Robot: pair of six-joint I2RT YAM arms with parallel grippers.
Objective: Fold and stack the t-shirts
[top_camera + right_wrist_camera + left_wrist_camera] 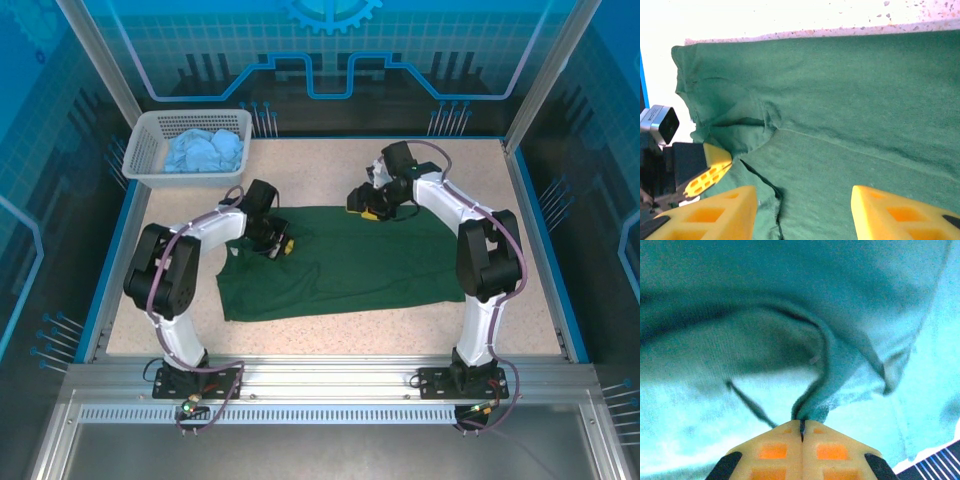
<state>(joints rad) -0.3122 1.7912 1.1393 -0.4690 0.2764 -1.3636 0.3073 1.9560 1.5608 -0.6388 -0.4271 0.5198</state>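
We see the dark green t-shirt spread flat across the middle of the speckled table, its far edge running straight from left to right. Our left gripper is clamped on a bunched fold at the shirt's left side, the yellow fingertips pressed together with green cloth pinched between them. Our right gripper hangs low over the shirt near its far edge, jaws apart and nothing between them; it does not touch the cloth. The light blue t-shirt lies crumpled inside the white lattice basket at the far left corner, well apart from the green one.
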